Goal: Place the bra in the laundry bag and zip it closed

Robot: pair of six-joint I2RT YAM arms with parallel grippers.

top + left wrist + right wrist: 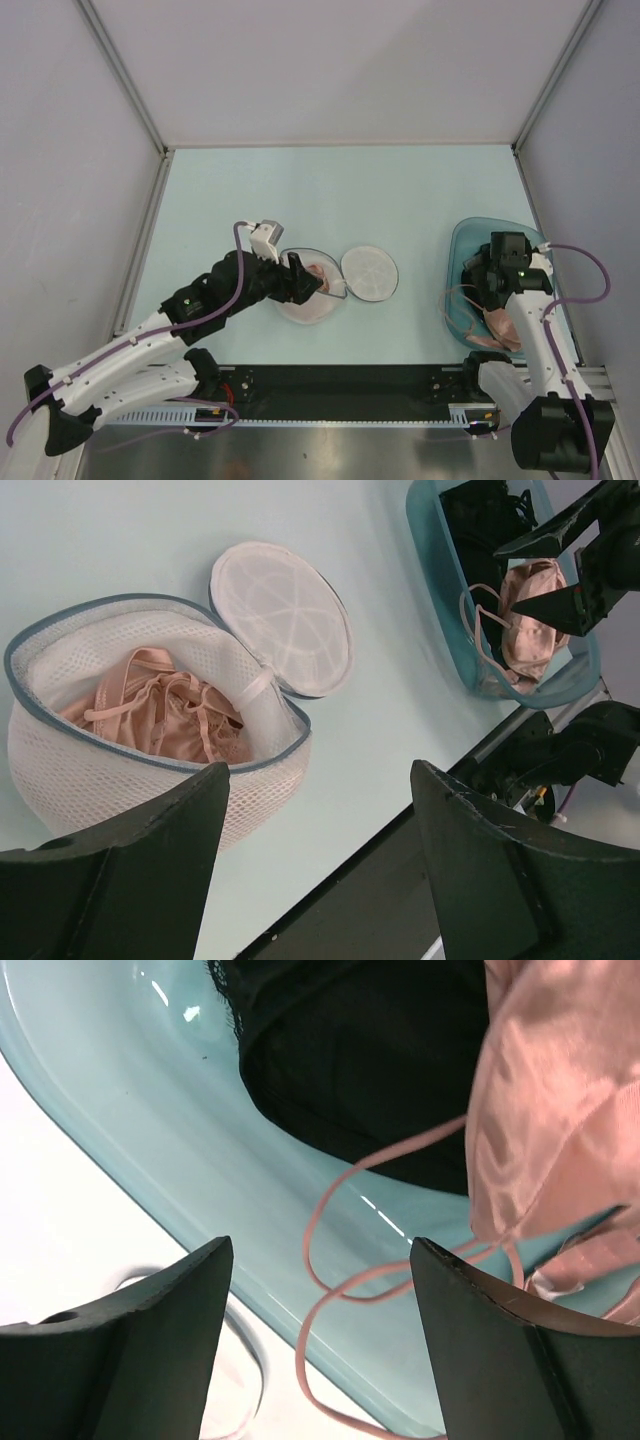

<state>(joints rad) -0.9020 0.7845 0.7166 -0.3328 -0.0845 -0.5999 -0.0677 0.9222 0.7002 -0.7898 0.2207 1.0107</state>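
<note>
Left hand, fingers apart and empty, hovers at the open laundry bag, which holds a pink garment. Right hand, fingers apart, hangs over the teal basin. There the bra lies against a black garment, its strap trailing over the rim.

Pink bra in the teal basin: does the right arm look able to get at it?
Probably yes: the right gripper hangs open over the basin, and the bra lies uncovered beside the black garment.
</note>
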